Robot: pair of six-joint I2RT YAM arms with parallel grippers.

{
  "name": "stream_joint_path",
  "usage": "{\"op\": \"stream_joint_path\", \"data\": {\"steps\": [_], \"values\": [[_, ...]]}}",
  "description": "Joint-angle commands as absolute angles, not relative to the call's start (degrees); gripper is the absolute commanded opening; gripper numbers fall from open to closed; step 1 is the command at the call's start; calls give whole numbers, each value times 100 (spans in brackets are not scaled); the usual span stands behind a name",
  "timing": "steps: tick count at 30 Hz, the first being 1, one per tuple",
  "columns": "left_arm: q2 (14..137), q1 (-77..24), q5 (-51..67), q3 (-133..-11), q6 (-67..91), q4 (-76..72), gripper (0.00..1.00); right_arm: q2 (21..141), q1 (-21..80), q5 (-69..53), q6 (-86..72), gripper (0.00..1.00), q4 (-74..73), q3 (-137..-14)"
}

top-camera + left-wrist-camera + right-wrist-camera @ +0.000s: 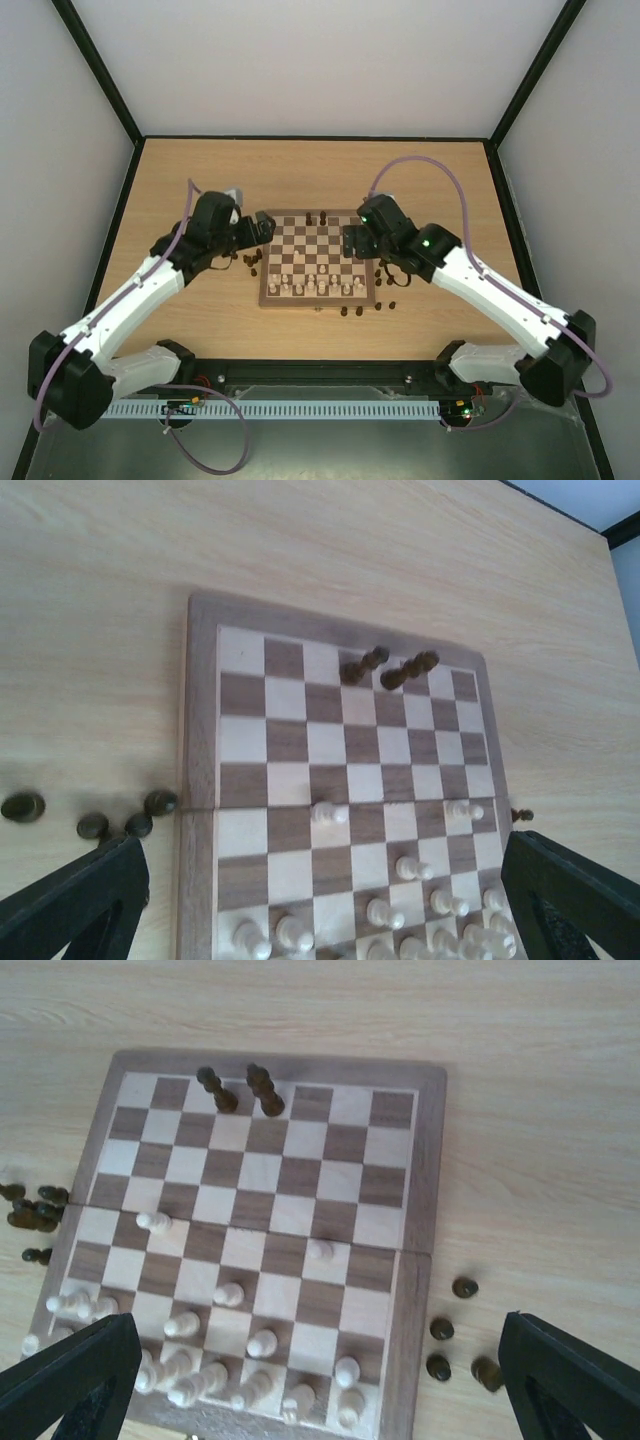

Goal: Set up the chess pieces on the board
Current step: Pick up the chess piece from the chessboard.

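Pale wooden table (200,180), walled in grey, carries a checked chessboard (305,240) at its centre. Left pincer (262,228) hangs by the board's far left corner and right pincer (352,240) over its right side, both with fingers spread wide and nothing between them. Pale chessmen (315,285) crowd the near rows, a few standing further up the board. Two dark chessmen (265,1092) stand side by side on the far row; the other dark ones sit loose on the table, some just left of the board, others off its near right corner.
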State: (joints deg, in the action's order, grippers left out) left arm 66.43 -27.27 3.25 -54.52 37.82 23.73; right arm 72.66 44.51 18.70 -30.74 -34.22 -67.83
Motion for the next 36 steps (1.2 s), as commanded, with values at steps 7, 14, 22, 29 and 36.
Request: {"op": "stream_joint_path", "data": {"steps": [7, 14, 22, 29, 36], "values": [[5955, -3091, 657, -4203, 4007, 1708, 99, 6240, 4426, 1212, -3245, 99, -3428, -5511], [5892, -4310, -169, -4514, 4078, 2220, 100, 6199, 4426, 1416, -3054, 99, -3764, -5627], [5012, -4955, -1054, -4375, 4260, 2552, 100, 6521, 4427, 1234, -2870, 76, -3380, -5568], [5289, -4949, -1029, -4700, 4215, 2757, 100, 7442, 4427, 784, -2655, 53, -3063, -5659], [5323, -4952, -1048, -4402, 4222, 2267, 99, 8579, 4423, 1158, -2404, 42, -3290, -6339]]}}
